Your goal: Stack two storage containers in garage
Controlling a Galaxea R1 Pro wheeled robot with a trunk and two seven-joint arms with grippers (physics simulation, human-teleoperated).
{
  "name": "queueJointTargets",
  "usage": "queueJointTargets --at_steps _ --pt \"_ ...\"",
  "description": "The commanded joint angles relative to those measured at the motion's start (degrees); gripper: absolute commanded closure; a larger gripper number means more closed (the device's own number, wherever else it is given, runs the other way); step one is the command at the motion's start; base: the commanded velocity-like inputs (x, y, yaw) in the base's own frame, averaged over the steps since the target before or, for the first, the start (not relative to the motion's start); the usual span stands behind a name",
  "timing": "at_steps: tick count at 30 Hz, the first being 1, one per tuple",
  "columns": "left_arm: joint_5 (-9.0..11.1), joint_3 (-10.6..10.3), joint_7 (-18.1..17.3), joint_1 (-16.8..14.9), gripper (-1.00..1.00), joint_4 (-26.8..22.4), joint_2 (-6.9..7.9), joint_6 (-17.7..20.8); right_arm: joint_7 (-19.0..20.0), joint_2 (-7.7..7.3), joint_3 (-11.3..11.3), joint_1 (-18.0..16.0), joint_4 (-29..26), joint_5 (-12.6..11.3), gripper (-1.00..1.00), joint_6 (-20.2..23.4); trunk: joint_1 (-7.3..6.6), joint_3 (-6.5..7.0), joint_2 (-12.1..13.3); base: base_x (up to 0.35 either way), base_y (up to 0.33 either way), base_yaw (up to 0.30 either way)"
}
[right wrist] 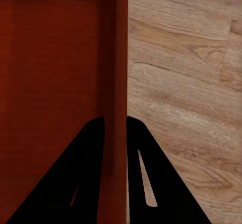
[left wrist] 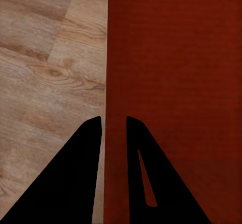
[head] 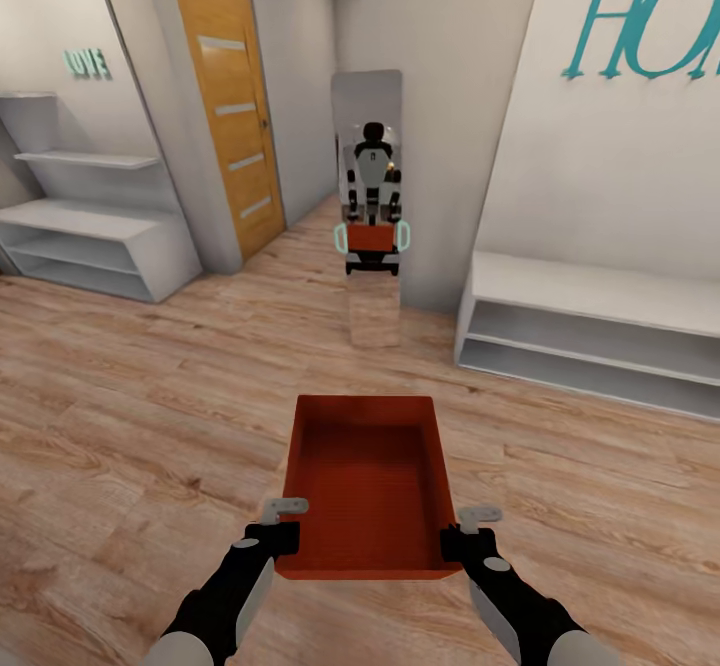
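From the head camera, white stepped shelves (head: 90, 236) are sitting at ten o'clock, and an orange wooden door (head: 232, 106) at eleven. The left gripper (head: 283, 523) is clamping the left wall of an orange-red rectangular shallow bin (head: 368, 481) at six o'clock, over light wood-plank flooring (head: 130, 386). The wrist cameras are showing fingers (left wrist: 85, 153) straddling that thin wall. At twelve, a tall mirror (head: 368, 206) is reflecting the robot. The right gripper (head: 462, 536) is pinching the right wall.

1 container (head: 368, 476), 2 grippers, 1 mirror (head: 367, 208), 1 door (head: 228, 106), 2 shelf units.
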Motion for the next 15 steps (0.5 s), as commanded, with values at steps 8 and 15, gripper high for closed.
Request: queueJointTargets --at_steps 8,15 --pt "0.3 -0.1 -1.6 0.0 1.00 -0.2 0.05 0.3 -0.2 -2.53 0.2 -0.1 0.0 -0.9 1.00 -0.1 0.04 -0.05 0.0 0.336 0.000 0.118" --pt "0.3 -0.1 -1.6 0.0 1.00 -0.2 0.05 0.3 -0.2 -2.54 0.2 -0.1 0.0 -0.9 1.00 -0.1 0.04 -0.05 0.0 0.336 0.000 0.220"
